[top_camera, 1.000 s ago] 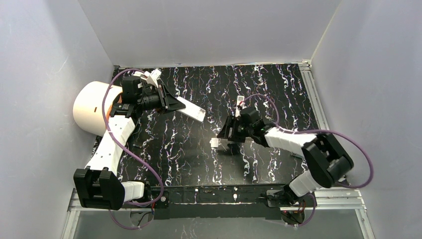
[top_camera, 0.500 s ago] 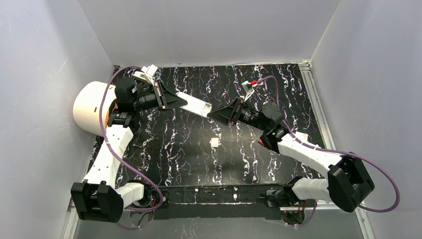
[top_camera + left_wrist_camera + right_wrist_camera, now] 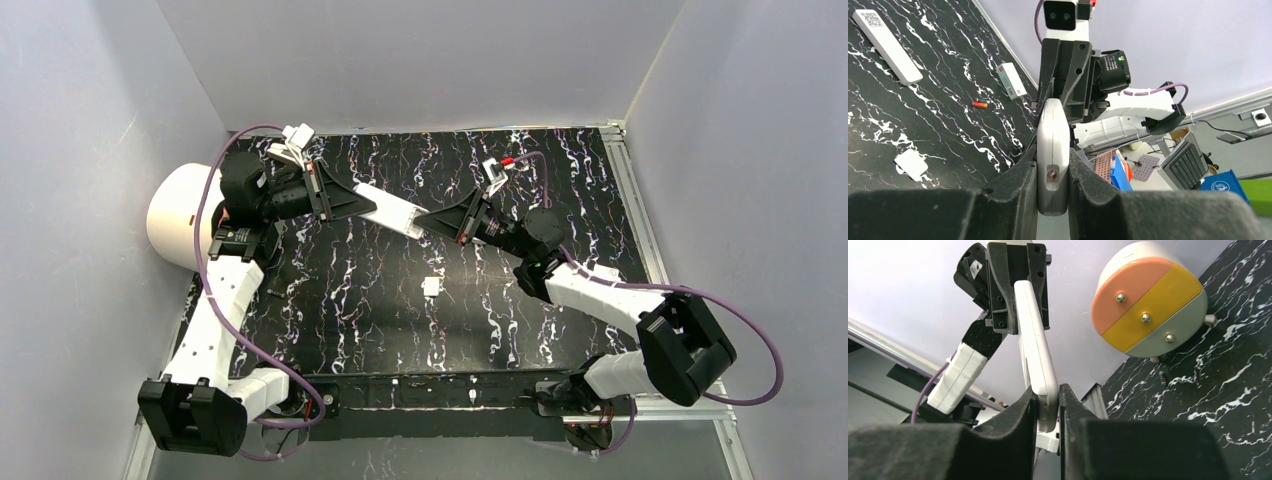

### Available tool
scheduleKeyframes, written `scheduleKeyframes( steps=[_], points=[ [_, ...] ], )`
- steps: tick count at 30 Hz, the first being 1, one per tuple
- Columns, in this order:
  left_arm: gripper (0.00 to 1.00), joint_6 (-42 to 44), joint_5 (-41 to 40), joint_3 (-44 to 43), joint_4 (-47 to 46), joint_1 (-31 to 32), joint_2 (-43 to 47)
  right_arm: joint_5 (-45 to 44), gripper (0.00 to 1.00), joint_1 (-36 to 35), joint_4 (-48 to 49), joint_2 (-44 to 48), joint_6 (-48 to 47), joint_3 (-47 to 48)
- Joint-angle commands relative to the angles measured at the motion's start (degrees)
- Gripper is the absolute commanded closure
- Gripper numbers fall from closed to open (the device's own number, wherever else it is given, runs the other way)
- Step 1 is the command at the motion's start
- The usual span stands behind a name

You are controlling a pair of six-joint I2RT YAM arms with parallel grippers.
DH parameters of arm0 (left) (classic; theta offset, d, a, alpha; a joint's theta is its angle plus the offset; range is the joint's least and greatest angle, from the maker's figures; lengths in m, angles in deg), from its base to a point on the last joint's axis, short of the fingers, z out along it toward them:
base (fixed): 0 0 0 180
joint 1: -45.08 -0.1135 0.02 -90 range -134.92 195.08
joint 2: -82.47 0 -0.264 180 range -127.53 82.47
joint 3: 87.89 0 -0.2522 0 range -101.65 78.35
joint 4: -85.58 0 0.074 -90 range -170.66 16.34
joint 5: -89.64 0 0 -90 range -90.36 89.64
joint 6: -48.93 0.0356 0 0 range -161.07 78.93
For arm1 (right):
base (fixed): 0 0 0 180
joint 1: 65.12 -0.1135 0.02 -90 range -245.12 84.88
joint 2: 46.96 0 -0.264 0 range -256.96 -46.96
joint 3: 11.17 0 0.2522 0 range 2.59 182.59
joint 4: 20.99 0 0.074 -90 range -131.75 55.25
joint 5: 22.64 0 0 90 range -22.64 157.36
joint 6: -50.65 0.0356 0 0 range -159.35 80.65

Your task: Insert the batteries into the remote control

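While clenched, clamps the left gripper on one end of the remote and the right gripper on its far end. Holds it in the air above the table. Shows two batteries lying on that table beside a green-and-white box, apart from a second remote and a small white cover.

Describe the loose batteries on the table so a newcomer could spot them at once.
In the left wrist view, the black marbled table carries a long white remote lying flat. Past it sits a small pale box with a red end; the batteries lie beside that box, the only tiny cylinders with orange-red on them.
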Motion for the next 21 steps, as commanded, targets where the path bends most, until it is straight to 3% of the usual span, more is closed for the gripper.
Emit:
scheduleKeyframes(
  steps=[1,6,9,11,21],
  points=[
    [0.92,-1.1,3.8,-2.2,-0.7,0.5,1.6,1.4,0.84,-0.4,6.0,0.1,0.0,3.8],
    [0.55,-0.3,6.8,-3.1,0.8,0.5,1.0,4.7,0.95,-0.4,-5.8,1.7,-11.9,7.4],
    [0.53,4.8,7.0,-2.0,3.6,0.5,2.4,9.0,0.96,-0.4,-16.8,1.7,-18.4,11.4],
    [0.59,8.7,6.9,-0.7,6.5,0.6,4.0,10.4,0.96,-0.4,-21.0,1.6,-21.1,13.3],
    [0.64,13.9,7.0,2.6,8.0,0.7,7.6,14.1,0.96,-0.4,-28.3,1.2,-25.1,17.0]
  ],
)
